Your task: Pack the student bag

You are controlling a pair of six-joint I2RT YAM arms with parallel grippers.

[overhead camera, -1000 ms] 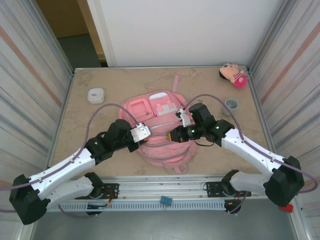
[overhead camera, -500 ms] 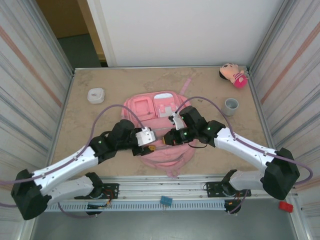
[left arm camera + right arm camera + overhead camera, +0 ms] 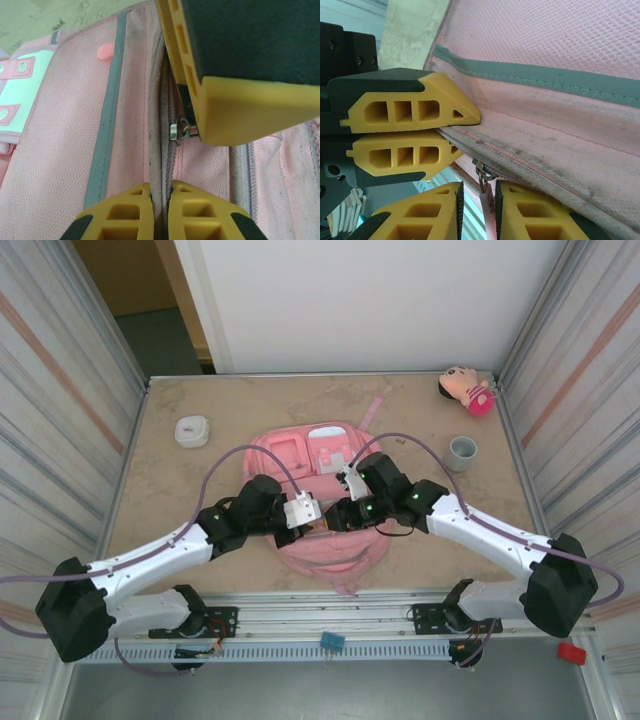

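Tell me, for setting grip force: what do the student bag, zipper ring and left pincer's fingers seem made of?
Student bag: matte pink woven fabric, mesh weave visible. Zipper ring: likely metal, silvery glint. Left pincer's fingers: yellow hard plastic apparently, hollow-celled, matte.

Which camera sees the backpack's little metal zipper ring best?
The left wrist view: the zipper ring is sharp, mid-picture, beside the zipper track. The right wrist view shows it half tucked inside the right gripper. In the top view it is too small to tell.

walls (image 3: 60, 370): ribbed grey, both sides | back: white panel (image 3: 370, 300) | table (image 3: 250, 405): beige – marbled top
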